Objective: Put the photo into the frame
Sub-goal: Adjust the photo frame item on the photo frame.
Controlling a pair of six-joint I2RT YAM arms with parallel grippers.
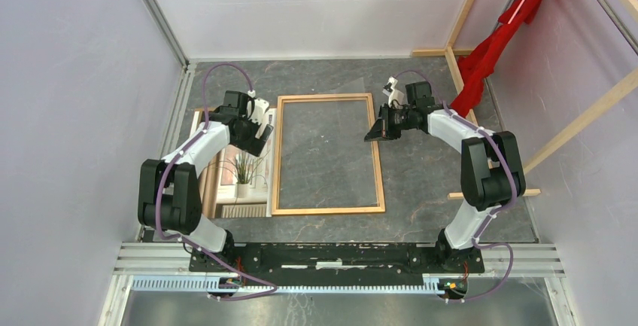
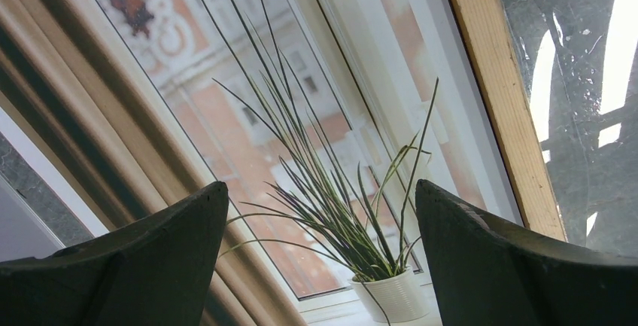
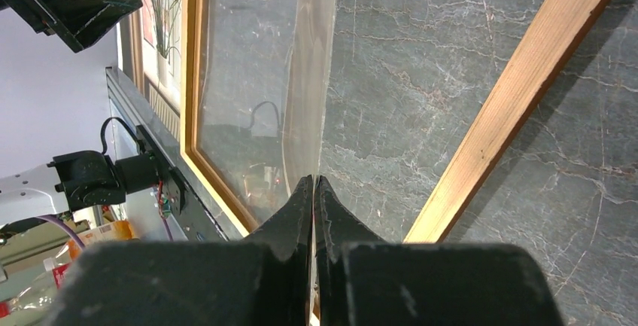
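Since the photo (image 1: 242, 184) lies flat on the surface (image 1: 429, 183) directly under the left jaws, just left of the frame (image 1: 328, 210), with its long axis parallel to the frame's long sides and running away from the arm bases, we judge that the coming move turns on a short sideways carry to the right. The left arm (image 1: 197, 145) is plainly the nearer one. The left jaws hang spread wide over the print, gripping nothing, and in the wrist view the plant sits between them. The right jaws are pinched shut on the edge of a clear sheet (image 3: 308, 70), which seems to slope up from the frame's opening on its right side. We see the photo as a thin, flat print: a spiky plant in a white pot on a windowsill, beige curtain, a pale brick building behind the glass, a radiator below. Whether its right edge touches the frame's left rail or only lies beside it, we cannot tell.
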